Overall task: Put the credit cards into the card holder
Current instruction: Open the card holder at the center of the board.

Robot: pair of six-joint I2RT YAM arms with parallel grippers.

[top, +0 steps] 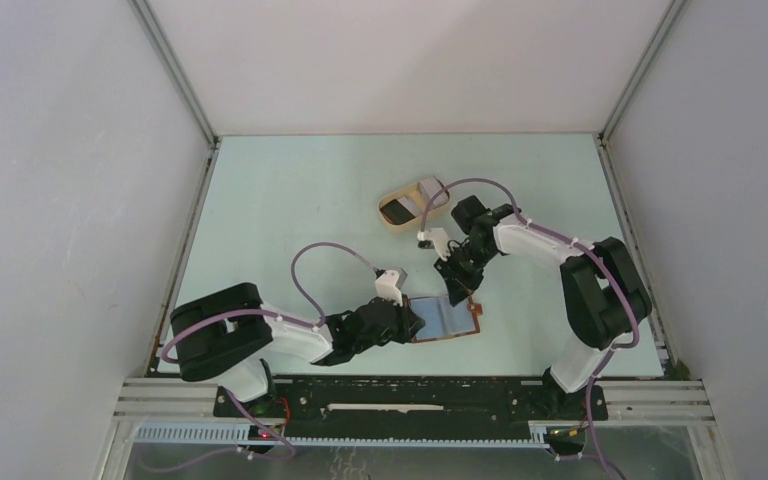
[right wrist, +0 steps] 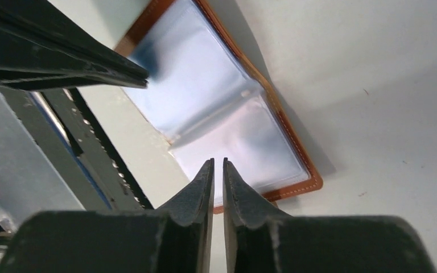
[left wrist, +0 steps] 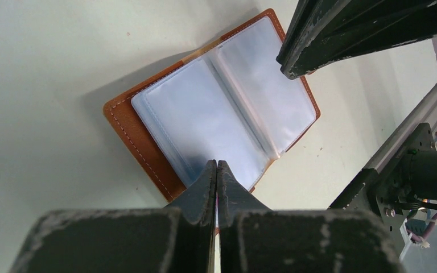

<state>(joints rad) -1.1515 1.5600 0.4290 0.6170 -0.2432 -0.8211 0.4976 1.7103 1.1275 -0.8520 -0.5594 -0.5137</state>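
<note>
The card holder (top: 447, 318) lies open on the table, brown leather outside, clear plastic sleeves (left wrist: 222, 108) facing up. My left gripper (top: 408, 322) is shut, its tips (left wrist: 217, 165) at the near edge of the left sleeve page. Whether it pinches the plastic I cannot tell. My right gripper (top: 457, 290) hovers low over the other page (right wrist: 244, 148), its jaws (right wrist: 218, 162) a narrow slit apart with nothing between them. The credit cards, a black one (top: 397, 211) and a grey one (top: 428, 190), rest in a beige tray further back.
The beige oval tray (top: 388, 224) stands behind the right gripper, mid-table. The wallet's closing tab (top: 477, 312) sticks out on its right side. The aluminium frame rail (left wrist: 409, 148) runs close along the near edge beside the wallet.
</note>
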